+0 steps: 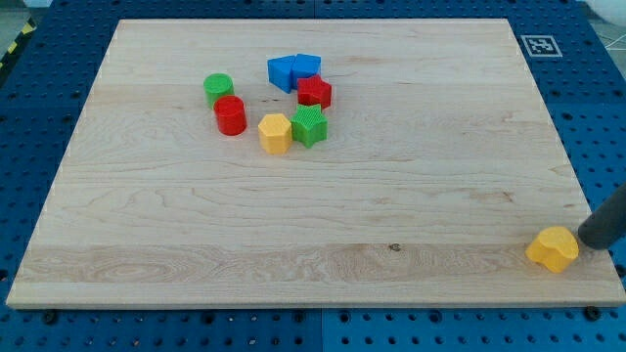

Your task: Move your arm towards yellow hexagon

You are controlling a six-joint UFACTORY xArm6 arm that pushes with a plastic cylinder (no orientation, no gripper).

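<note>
The yellow hexagon point(275, 133) lies on the wooden board point(313, 225), left of centre in the upper half, touching a green block point(309, 126) on its right. My tip point(586, 239) is at the view's bottom right, near the board's right edge, far from the hexagon. It sits just right of a second yellow block point(553, 248), about touching it. Only the lowest part of the dark rod shows, coming in from the right edge of the view.
A red cylinder point(231, 115) and a green cylinder point(218, 88) lie left of the hexagon. Above it are a red block point(314, 92) and two blue blocks point(282, 72) point(307, 66). A marker tag point(540, 44) sits beyond the board's top right corner.
</note>
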